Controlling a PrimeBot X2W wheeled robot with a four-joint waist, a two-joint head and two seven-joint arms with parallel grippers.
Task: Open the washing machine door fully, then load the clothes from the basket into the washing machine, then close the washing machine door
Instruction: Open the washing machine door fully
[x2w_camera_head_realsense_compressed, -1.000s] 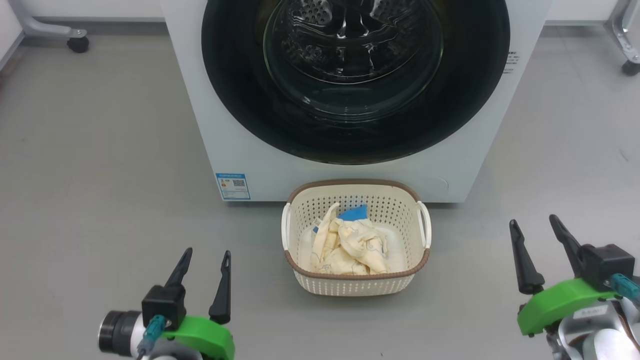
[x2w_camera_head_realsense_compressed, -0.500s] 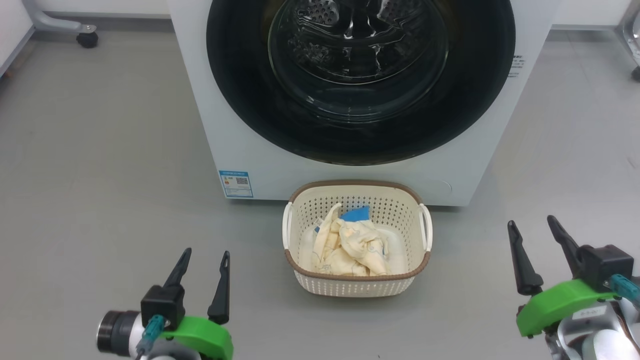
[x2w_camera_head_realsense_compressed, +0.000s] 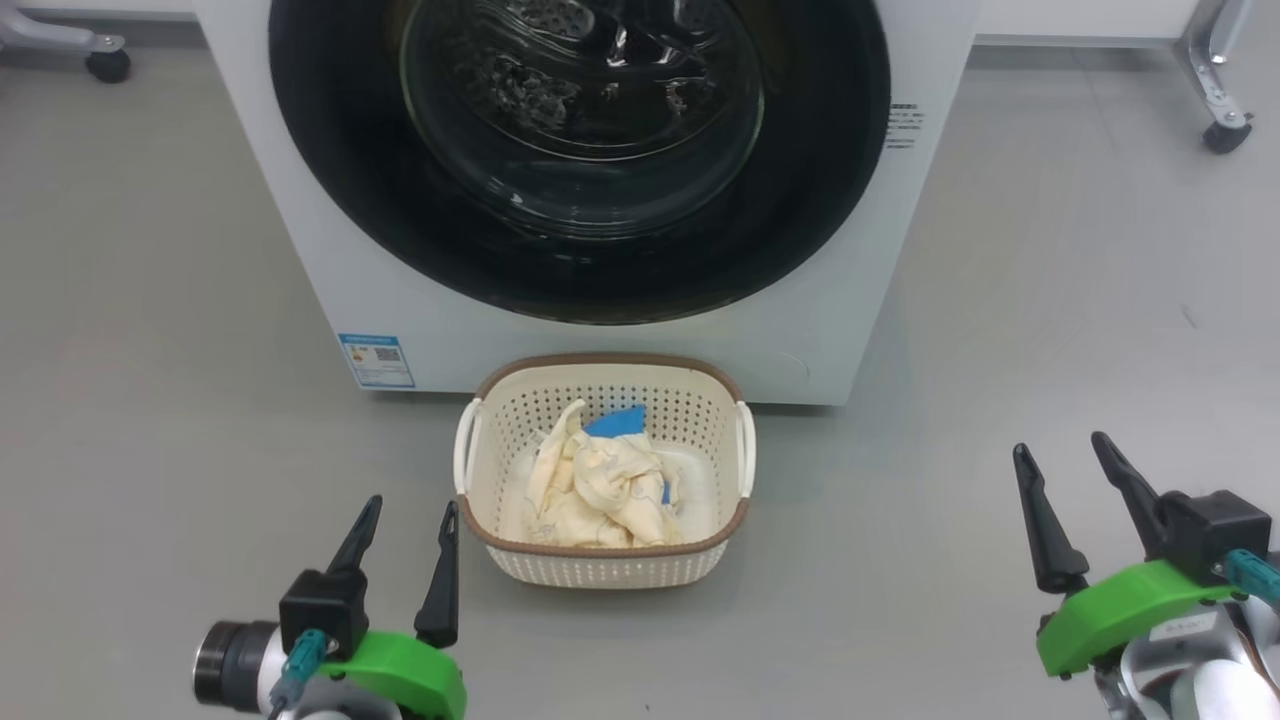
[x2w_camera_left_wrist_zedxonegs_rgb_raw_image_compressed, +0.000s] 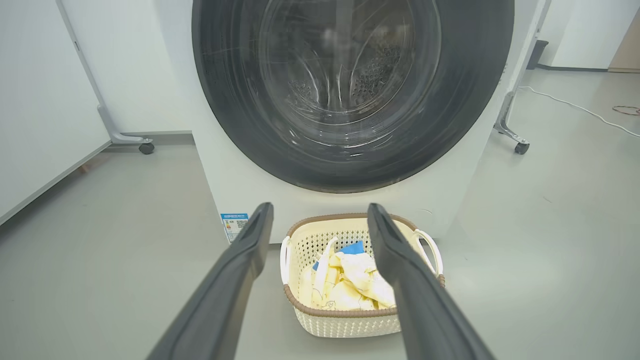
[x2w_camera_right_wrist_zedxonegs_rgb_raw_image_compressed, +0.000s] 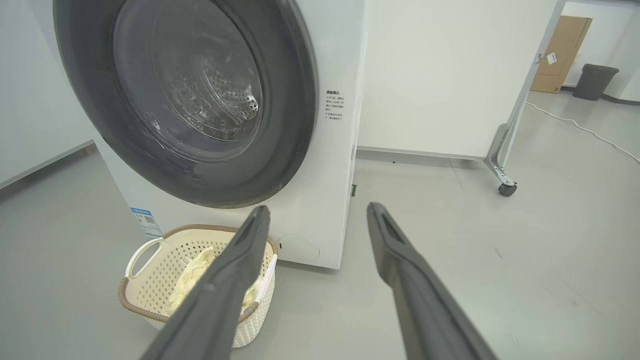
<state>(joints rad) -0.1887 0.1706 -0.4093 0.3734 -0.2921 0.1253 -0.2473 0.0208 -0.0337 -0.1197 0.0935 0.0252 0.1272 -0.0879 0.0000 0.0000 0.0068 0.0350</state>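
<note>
head view: the washing machine (x2w_camera_head_realsense_compressed: 330, 250) stands on the grey floor (x2w_camera_head_realsense_compressed: 150, 350), the washing machine door (x2w_camera_head_realsense_compressed: 800, 200) shut flush against its front; the basket (x2w_camera_head_realsense_compressed: 600, 570) sits on the floor just before it, below the door, with the clothes (x2w_camera_head_realsense_compressed: 600, 490) bunched inside. the left gripper (x2w_camera_head_realsense_compressed: 413, 504) hovers just beside the basket at lower left, the right gripper (x2w_camera_head_realsense_compressed: 1059, 444) well apart at lower right, both with jaws wide and empty. left wrist view: the parted jaws frame the basket and the closed door above it. right wrist view: the spread jaws point past the machine's front corner, the basket low at that view's left, partly behind one jaw
</note>
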